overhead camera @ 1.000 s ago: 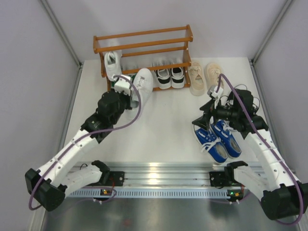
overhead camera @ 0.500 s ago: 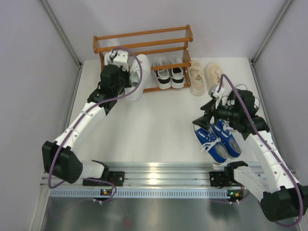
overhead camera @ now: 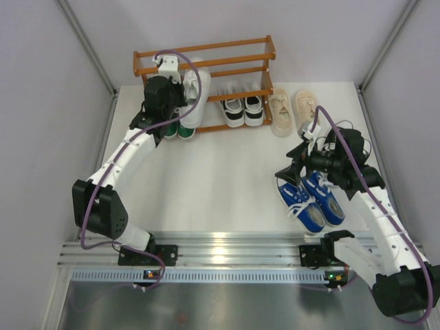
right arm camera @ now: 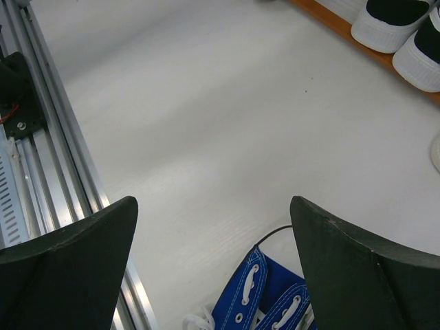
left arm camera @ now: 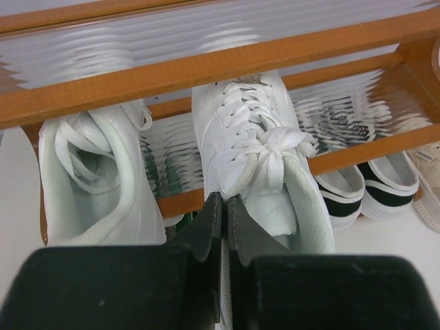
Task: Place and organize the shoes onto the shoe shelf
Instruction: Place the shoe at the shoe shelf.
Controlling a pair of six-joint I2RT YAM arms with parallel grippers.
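At 11 o'clock on the table (overhead camera: 227, 179), the left arm reaches into the shoe shelf (overhead camera: 206, 49). Its left claw (left arm camera: 221, 206) is pinched narrow on the inner heel rim of a white shoe (left arm camera: 251, 148). The shoe points toe-first across the middle rails, just beside the other white shoe (left arm camera: 93, 179), which already lies there at 9 o'clock of it. The green pair (overhead camera: 173, 128) shows on the lowest tier beneath them. The black-and-white pair (overhead camera: 244, 110) sits on that tier towards 3 o'clock.

The step in hand looks like seating the second white shoe beside its mate. Next the shoe wants setting square on both rails before the claw lets go and backs straight out. The rim is thin, so a tug while leaving could drag the shoe off.

The beige pair (overhead camera: 292, 110) stands on the table at 1 o'clock, just outside the shelf. At 4 o'clock the right claw (right arm camera: 213, 206) hangs wide and empty above the blue pair (overhead camera: 313, 199), near the toe ends.
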